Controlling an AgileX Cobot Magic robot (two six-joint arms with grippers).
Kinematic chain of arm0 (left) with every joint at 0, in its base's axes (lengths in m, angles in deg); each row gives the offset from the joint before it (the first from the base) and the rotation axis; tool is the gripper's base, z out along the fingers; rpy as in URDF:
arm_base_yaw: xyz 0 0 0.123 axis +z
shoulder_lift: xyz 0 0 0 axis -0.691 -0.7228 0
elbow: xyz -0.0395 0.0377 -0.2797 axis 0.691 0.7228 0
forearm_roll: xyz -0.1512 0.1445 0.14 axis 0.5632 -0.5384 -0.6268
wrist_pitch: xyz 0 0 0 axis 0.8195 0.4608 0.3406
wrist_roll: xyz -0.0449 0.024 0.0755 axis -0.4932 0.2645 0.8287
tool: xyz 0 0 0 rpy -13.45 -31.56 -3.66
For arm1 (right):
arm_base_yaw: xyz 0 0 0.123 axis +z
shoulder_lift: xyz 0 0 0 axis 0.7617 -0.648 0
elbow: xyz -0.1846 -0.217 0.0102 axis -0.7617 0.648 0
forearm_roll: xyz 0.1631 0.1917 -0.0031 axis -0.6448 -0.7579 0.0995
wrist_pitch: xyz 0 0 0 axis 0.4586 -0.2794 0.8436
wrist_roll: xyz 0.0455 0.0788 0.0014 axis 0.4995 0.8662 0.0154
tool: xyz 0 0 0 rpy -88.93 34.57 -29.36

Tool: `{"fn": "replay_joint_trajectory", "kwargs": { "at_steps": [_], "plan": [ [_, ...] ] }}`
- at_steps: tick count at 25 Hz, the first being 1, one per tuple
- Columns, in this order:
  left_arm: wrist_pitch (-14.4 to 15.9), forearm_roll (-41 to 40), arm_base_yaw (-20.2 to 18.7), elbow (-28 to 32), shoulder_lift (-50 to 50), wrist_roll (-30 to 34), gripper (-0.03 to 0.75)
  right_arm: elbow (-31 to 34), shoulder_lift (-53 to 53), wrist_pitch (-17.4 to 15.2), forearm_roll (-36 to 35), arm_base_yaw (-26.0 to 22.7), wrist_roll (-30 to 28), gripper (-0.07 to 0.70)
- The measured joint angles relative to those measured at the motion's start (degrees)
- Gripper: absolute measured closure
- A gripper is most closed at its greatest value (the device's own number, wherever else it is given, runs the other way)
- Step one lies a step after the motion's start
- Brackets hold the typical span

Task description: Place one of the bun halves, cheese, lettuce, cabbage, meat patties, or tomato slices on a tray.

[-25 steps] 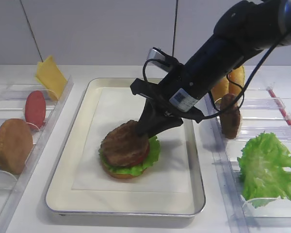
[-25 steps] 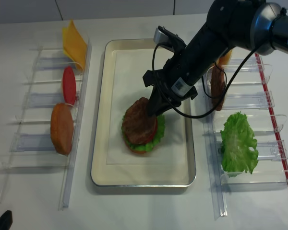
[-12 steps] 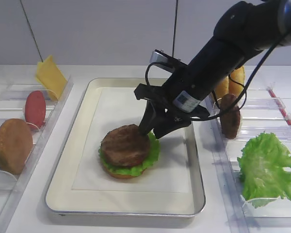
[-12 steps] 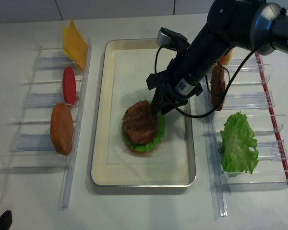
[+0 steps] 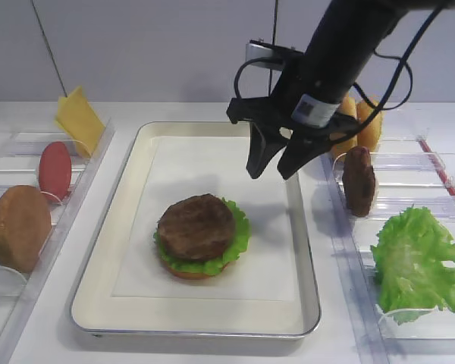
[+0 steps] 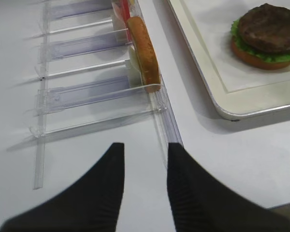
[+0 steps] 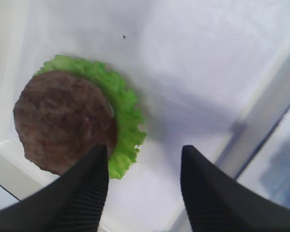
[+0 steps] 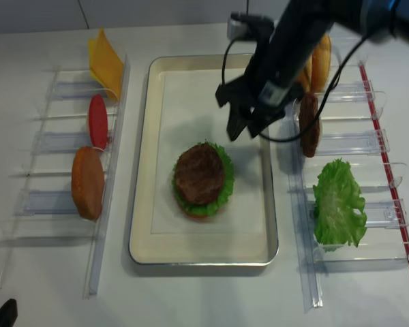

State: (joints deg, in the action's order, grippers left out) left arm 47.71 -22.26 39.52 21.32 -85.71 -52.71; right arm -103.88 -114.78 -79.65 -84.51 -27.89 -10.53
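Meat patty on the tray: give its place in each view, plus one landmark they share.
Exterior high: meat patty, lower centre of the tray.
Realsense: centre, below the right tool.
Right wrist: left, above the tool tips.
Left wrist: top right.
Landmark: lettuce frilling out beneath it.

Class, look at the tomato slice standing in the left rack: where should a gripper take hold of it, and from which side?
Probably come from above and pinch the tomato slice by its exposed upper edge, jaws across its two flat faces. It stands on edge in the clear rack, whose walls hide its lower part.
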Motion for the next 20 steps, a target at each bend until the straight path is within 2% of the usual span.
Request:
{"fn": "replay_joint_trajectory", "kwargs": {
  "at_steps": [2,4,12,15,20],
  "plan": [
    [0.0,0.0,0.0,0.0,0.0,0.0,0.512,-2.5,0.2,-1.7,3.2,0.0,2.1,0.264],
    [0.0,0.0,0.0,0.0,0.0,0.0,0.512,-4.1,0.6,-2.1,5.1,0.0,3.6,0.264],
    [0.0,0.0,0.0,0.0,0.0,0.0,0.512,-4.3,9.6,-3.2,12.2,0.0,7.3,0.264],
    [0.0,0.0,0.0,0.0,0.0,0.0,0.512,-2.2,15.3,-3.3,15.4,0.0,8.4,0.264],
    [0.0,0.0,0.0,0.0,0.0,0.0,0.512,6.3,27.0,-3.8,18.3,0.0,8.9,0.264]
  ]
}}
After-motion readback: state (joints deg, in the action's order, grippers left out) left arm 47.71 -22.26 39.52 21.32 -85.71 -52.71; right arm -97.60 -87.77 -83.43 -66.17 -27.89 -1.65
